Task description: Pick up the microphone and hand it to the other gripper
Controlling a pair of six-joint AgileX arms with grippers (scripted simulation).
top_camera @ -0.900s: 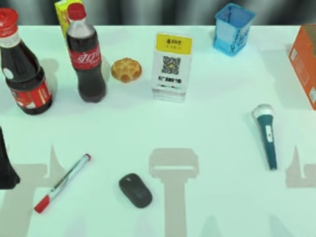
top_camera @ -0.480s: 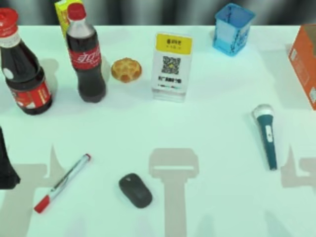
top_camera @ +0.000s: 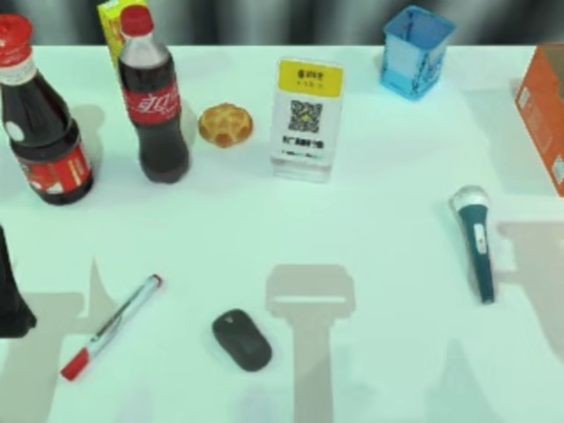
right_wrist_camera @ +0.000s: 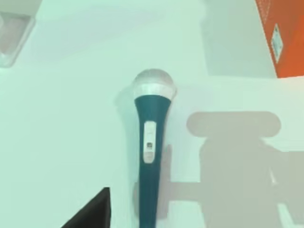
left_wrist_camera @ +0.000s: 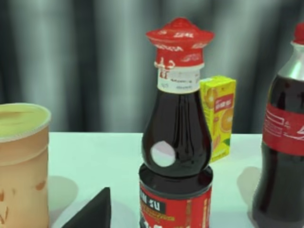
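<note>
On the table's right side, the microphone [top_camera: 473, 241] is lying flat, untouched, its head pointing away. Whether either gripper is spread, I cannot tell. Its slim, rounded body is likely risking rolling under an off-centre pinch.

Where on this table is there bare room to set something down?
Bare: the stretch between the computer mouse and the microphone, and the middle band below the QR sign. Crowded: the far left, around the soy sauce bottle, cola bottle and bun.
</note>
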